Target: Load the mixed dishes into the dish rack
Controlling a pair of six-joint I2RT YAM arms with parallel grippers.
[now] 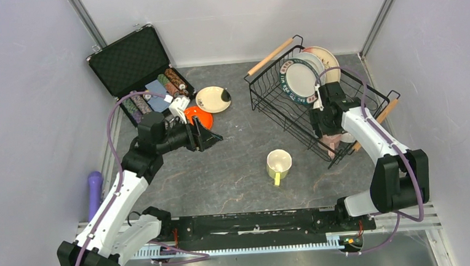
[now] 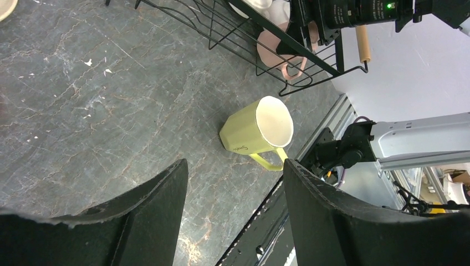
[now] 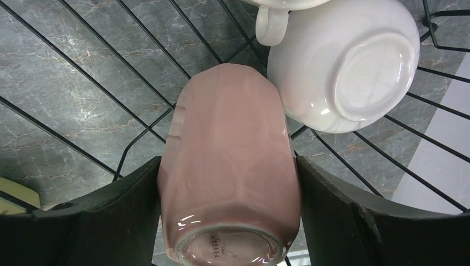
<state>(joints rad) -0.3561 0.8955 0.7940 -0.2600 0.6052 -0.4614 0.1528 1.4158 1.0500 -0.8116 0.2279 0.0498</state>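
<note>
Grey tabletop (image 1: 235, 170) | right tool (image 3: 228, 166) pinches pink mug (image 3: 230, 127) | grip seen wrist-view only

Bench (image 1: 234, 164): grey marbled top. Carries:
- black wire rack (image 1: 270, 100), far right
- yellow-green mug (image 1: 279, 163), upright, centre, handle toward near edge
- cream plate (image 1: 212, 100), black spot, far centre
- orange plate (image 1: 198, 115), just beside it
- open black case (image 1: 131, 60), far left

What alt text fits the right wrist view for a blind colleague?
A pink mug, base toward the camera, is held in the right end effector over the rack wires. An upturned white bowl lies beside it at upper right, with a white mug handle above.
</note>
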